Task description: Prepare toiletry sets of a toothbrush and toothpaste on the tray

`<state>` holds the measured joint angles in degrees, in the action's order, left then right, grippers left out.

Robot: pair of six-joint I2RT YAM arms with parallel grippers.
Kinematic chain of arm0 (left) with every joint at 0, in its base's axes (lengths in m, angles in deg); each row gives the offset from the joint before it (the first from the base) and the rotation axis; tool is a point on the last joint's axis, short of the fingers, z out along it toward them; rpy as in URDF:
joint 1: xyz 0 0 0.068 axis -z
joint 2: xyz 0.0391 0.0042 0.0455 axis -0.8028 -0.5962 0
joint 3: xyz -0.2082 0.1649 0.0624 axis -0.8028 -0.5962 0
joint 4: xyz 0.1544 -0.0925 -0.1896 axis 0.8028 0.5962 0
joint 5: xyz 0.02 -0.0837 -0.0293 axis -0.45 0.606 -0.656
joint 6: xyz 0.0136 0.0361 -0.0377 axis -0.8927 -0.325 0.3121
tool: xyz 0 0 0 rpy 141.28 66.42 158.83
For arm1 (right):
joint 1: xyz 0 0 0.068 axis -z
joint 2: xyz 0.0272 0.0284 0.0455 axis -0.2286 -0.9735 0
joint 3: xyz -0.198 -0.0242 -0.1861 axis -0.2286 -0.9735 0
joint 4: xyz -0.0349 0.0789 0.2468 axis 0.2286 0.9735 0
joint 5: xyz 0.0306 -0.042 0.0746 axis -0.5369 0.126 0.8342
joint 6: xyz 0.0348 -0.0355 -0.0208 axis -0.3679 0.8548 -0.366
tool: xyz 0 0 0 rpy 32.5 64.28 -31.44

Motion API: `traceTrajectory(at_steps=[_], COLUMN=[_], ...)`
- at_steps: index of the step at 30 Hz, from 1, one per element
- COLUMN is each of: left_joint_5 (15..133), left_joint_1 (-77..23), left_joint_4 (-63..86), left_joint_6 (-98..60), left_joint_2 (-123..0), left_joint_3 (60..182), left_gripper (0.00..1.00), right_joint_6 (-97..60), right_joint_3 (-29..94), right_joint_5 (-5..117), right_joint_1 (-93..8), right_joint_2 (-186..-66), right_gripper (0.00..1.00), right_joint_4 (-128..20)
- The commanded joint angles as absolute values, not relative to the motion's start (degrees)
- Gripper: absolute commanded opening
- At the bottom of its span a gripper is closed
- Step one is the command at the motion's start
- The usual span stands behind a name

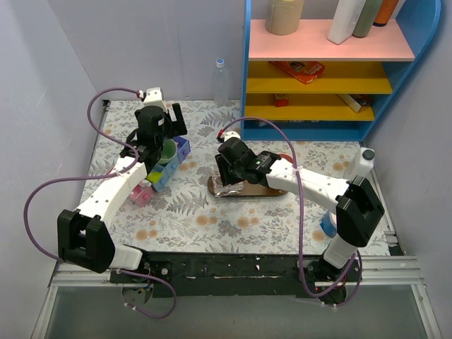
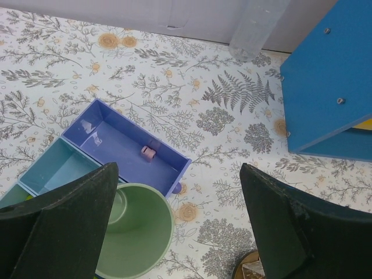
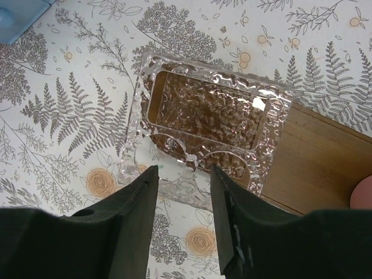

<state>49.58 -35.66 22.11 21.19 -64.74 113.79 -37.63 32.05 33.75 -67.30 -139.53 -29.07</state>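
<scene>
The dark-brown wooden tray lies mid-table. A clear textured square holder sits at its left end, partly overhanging the cloth; it also shows in the top view. My right gripper is narrowed over the holder's near wall, the gap between the fingers still empty. My left gripper is wide open and empty, hovering over the green cup beside the organiser. A lime-green piece shows in an organiser compartment. The pale wrapped item is not in view.
The pink-blue-purple organiser stands at left; its purple compartment holds a small pink item. A pink cup sits on the tray's right. A clear bottle and blue shelf stand behind. A white bottle is right.
</scene>
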Motion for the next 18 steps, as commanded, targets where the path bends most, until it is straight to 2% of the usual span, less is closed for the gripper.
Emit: traceTrajectory(at_steps=[1, 18], left_joint_5=[48.5, 48.4], left_joint_1=[-35.9, -35.9], left_joint_4=[20.3, 21.1], left_joint_6=[20.2, 20.0], left_joint_2=[-62.2, -63.6], left_joint_3=[113.3, 113.7], left_gripper=[0.85, 0.85], right_joint_6=[-39.4, -42.6], right_joint_3=[36.4, 39.5], right_joint_5=[31.6, 24.8], right_joint_1=[-67.7, -71.0], right_joint_2=[-140.9, -142.4], right_gripper=[0.47, 0.43], right_joint_4=[-29.1, -22.4])
